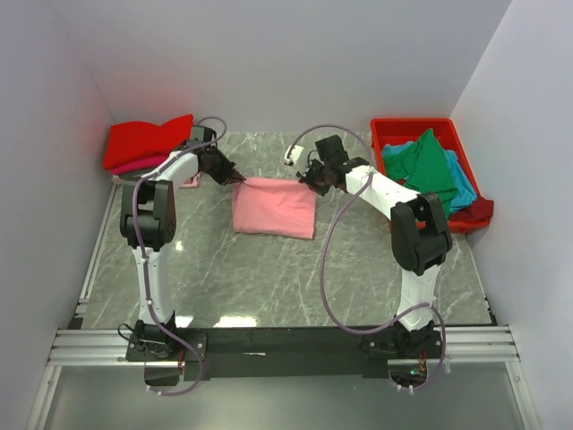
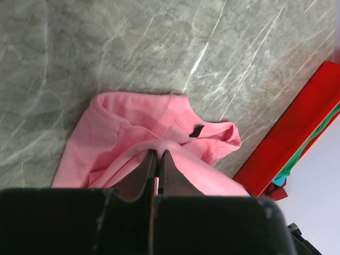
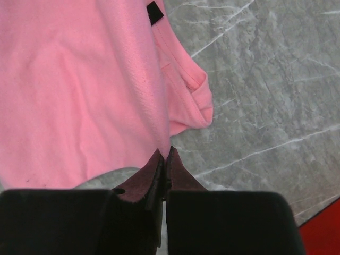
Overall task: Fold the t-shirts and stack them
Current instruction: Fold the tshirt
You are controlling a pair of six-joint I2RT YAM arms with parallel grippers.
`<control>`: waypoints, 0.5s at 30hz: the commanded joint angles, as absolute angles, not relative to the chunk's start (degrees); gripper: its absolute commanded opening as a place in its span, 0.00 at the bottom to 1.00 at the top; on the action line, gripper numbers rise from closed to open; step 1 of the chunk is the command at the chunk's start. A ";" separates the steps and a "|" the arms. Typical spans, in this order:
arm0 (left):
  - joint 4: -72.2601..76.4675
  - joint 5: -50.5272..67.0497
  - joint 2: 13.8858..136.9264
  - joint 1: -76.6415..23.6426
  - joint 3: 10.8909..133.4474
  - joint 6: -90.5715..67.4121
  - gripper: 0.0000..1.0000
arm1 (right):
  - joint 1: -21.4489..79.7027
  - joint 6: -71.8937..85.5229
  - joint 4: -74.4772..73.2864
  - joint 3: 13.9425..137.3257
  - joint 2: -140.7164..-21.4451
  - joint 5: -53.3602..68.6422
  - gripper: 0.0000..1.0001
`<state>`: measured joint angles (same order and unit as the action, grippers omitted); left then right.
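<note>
A light pink t-shirt (image 1: 274,208) lies partly folded in the middle of the marble table (image 1: 269,278), its dark neck label (image 2: 196,130) showing. My left gripper (image 1: 238,180) is shut on the shirt's far left corner, pink cloth (image 2: 133,138) pinched between its jaws. At the far right corner my right gripper (image 1: 309,185) is shut on the pink shirt's (image 3: 79,90) edge. Folded red and magenta t-shirts (image 1: 148,143) are piled at the back left. Green (image 1: 425,166) and teal-blue (image 1: 461,184) t-shirts lie heaped in the bin.
A rigid red plastic bin (image 1: 416,128) stands at the back right, against the right wall; its edge (image 2: 287,133) shows in the left wrist view. White walls close in the table on three sides. Both arms' cables loop above the table.
</note>
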<state>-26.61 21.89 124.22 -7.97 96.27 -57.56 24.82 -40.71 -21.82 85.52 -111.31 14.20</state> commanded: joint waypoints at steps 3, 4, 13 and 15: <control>-27.33 22.41 125.86 -7.47 100.55 -55.46 0.00 | 24.17 -38.24 -21.01 89.21 -113.02 12.13 0.00; -26.81 22.41 125.95 -7.21 100.55 -55.72 0.01 | 24.17 -37.71 -20.83 90.08 -113.46 11.69 0.00; -20.57 20.04 119.18 -4.48 98.43 -54.50 0.46 | 24.26 -25.94 -11.60 94.12 -118.30 -0.26 0.45; -24.33 20.39 119.09 -4.31 100.27 -52.74 0.53 | 24.17 -22.95 -12.04 96.49 -119.35 -4.11 0.61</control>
